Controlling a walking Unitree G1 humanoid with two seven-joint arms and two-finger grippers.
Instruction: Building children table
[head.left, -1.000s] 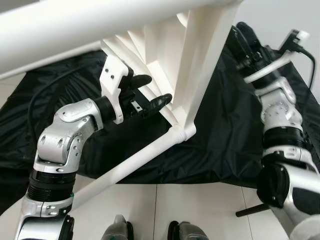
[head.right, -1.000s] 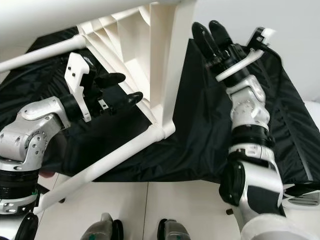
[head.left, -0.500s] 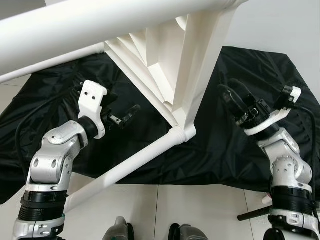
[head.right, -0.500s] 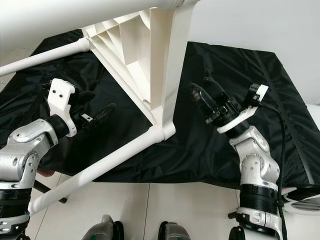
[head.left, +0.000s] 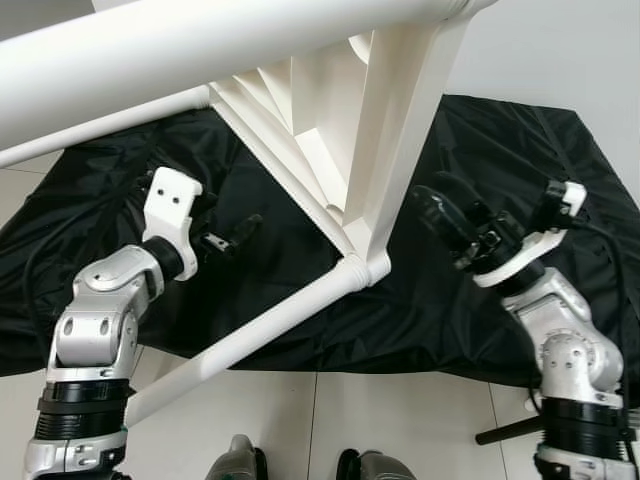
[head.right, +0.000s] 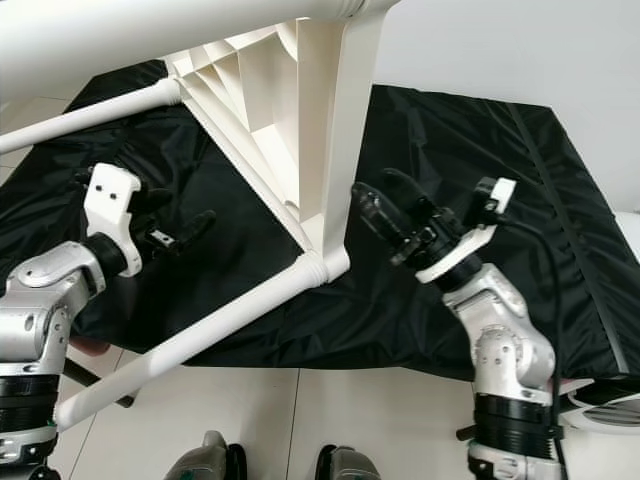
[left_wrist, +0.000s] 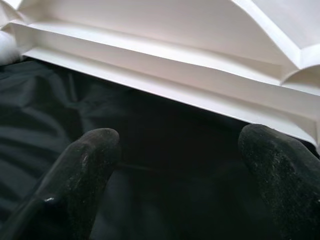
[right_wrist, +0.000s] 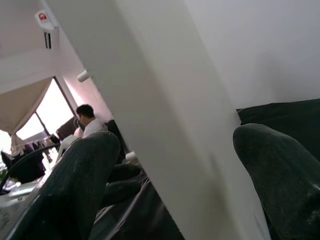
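Note:
The white plastic children's table (head.left: 310, 130) lies tipped over a black cloth, its ribbed underside facing me. One tube leg (head.left: 260, 330) runs from the corner joint (head.left: 357, 268) toward my lower left, and another thick leg (head.left: 200, 50) crosses the top. My left gripper (head.left: 228, 215) hovers open over the cloth, left of the ribbed edge (left_wrist: 165, 85), with nothing between its fingers (left_wrist: 80, 165). My right gripper (head.right: 380, 197) is open just right of the table's upright panel (head.right: 335, 120). That panel (right_wrist: 165, 140) stands close beyond its fingertips (right_wrist: 75, 180).
The black cloth (head.left: 480, 310) covers a work table above the tiled floor. A black leg of the work table stands on the tiles at my lower right, and a white object (head.right: 605, 400) sits by the cloth's right corner. A person (right_wrist: 90, 120) sits far off in the room.
Both arms came down. The left gripper pulled back to the left off the ribs. The right gripper dropped, then moved left toward the upright panel.

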